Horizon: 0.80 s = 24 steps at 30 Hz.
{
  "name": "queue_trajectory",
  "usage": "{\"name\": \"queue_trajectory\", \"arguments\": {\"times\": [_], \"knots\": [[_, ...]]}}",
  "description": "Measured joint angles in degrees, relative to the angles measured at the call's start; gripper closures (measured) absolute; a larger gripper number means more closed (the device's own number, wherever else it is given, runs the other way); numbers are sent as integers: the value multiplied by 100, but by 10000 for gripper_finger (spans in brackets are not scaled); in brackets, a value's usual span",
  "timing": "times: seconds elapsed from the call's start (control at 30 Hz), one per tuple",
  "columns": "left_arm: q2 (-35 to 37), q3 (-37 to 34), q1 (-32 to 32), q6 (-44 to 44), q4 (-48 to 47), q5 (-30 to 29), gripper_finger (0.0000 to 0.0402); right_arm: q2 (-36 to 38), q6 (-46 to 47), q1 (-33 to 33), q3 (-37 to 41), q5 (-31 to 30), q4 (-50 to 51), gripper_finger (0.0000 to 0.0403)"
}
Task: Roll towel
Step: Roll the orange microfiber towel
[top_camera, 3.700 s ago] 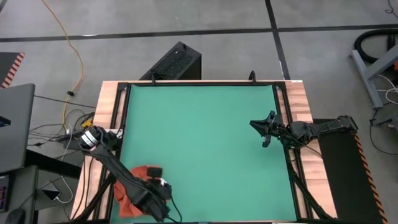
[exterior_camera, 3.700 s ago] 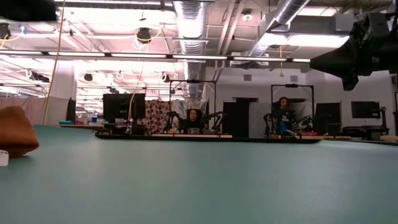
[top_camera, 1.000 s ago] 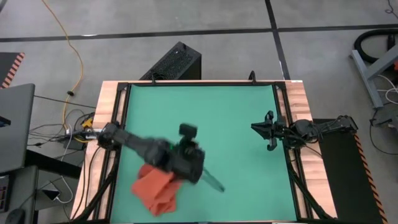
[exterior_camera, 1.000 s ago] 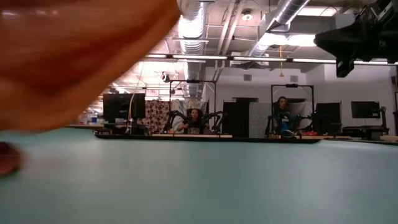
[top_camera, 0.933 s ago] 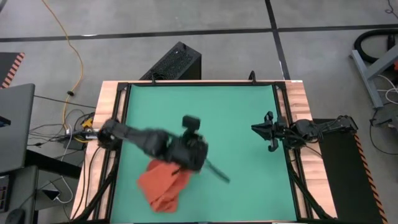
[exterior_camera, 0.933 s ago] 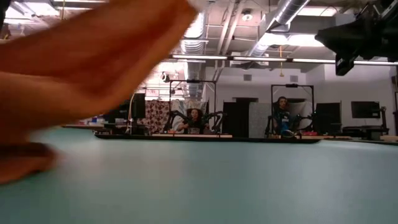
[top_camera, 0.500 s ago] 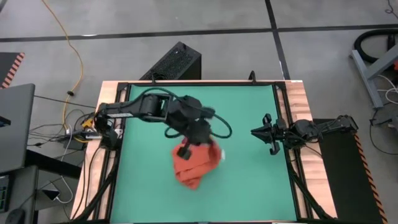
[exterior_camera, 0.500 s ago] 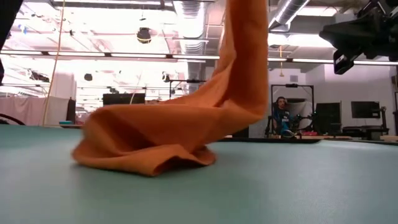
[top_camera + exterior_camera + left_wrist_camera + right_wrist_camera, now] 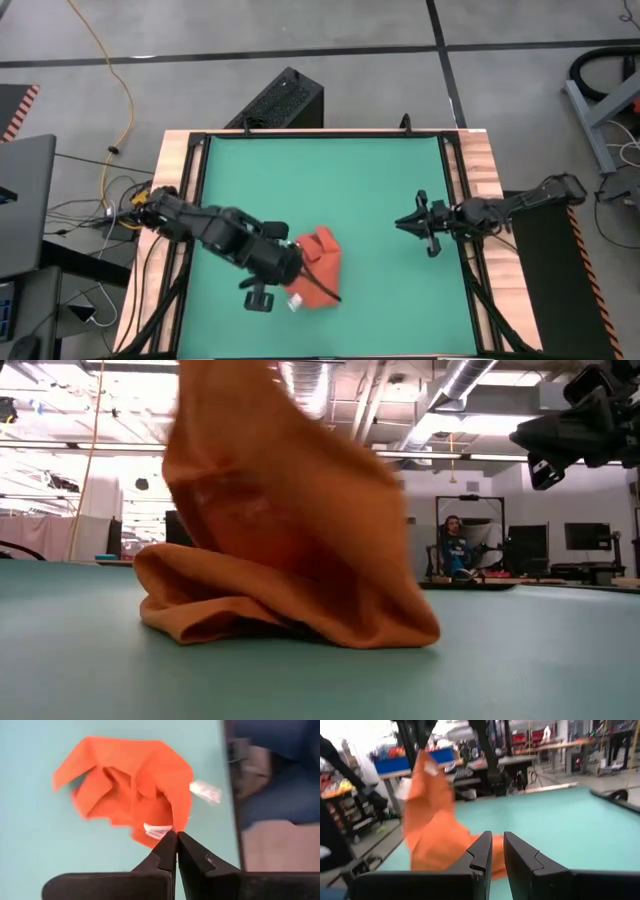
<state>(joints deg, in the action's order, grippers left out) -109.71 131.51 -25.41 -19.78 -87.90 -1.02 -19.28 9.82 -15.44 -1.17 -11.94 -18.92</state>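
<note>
Towel sits bunched in a heap on the green mat, near the middle of the counter, part of it lifted.

Left gripper has its fingers pinched together on a towel edge just beside the white tag.

Right gripper hangs near the mat's right edge, well apart from the towel, fingers a narrow gap apart, holding nothing.

Step in hand, as I judge: spreading the cloth. Best drag the held edge low and outward so folds flatten before rolling; the right gripper could pin the opposite edge.
</note>
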Motion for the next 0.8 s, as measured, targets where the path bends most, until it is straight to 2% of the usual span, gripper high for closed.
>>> {"name": "queue_trajectory", "arguments": {"times": [0.17,0.27,0.37,0.53,0.63,0.8], "knots": [[-17,-366,-445,-61,321,-566,401,-1623,-171,-312,0,5,-1379,330],[-21,-435,-583,5,134,-787,401,-2854,-597,-520,-208,4,-2209,330],[-11,-433,-643,-282,-5,-966,401,-4142,-1069,-646,-820,3,-2434,330],[-7,-433,-868,-616,261,-1016,401,-5935,-2283,-654,-2384,8,-2417,330],[-6,-433,-1010,-804,359,-985,401,-6485,-3043,-579,-3402,384,-1799,329],[-6,-433,-1250,-951,351,-1036,401,-6909,-3250,-119,-5151,1920,939,317]]}}
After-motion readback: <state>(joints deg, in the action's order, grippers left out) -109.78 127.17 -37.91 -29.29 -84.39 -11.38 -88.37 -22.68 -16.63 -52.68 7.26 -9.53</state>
